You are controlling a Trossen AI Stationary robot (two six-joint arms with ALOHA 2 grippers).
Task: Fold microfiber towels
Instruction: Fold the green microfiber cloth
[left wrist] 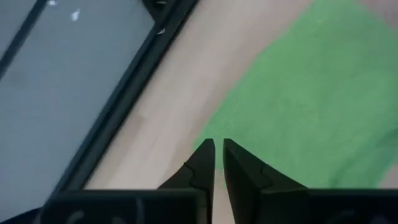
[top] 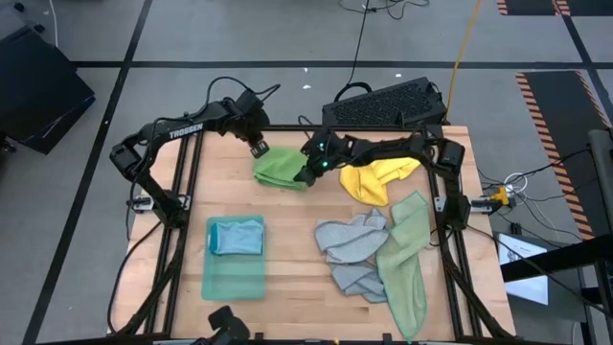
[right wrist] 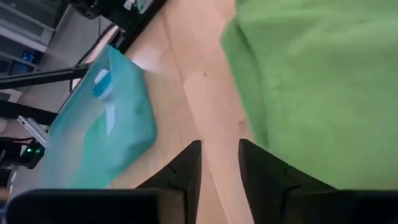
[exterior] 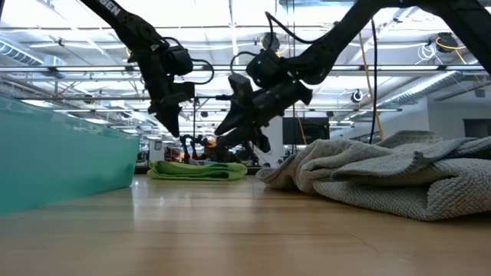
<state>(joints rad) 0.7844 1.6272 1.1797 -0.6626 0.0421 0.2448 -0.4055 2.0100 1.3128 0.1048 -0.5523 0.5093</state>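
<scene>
Looking down on the table, I have both arms reaching in over the bright green towel (top: 281, 168), which lies folded near the far edge of the wooden table (top: 292, 249). My left gripper (top: 257, 147) hangs just above the towel's far left corner; through its wrist camera I see its fingers (left wrist: 205, 163) nearly together with only a thin slit between them and nothing caught there, the tips over the towel's edge. My right gripper (top: 308, 174) sits at the towel's right end, and its fingers (right wrist: 186, 165) stand a little apart, bare wood showing through the gap, the green cloth just beside one tip; it holds nothing that I can see. From the low camera both grippers hover above the flat green towel (exterior: 198, 170) without clearly touching it. Elsewhere, a yellow towel (top: 378, 179) lies crumpled under the right arm, a grey towel (top: 352, 251) and a pale sage towel (top: 404, 261) are piled on the right side, and a folded light blue towel (top: 237, 236) rests in a teal tray (top: 234, 276) on the left.
</scene>
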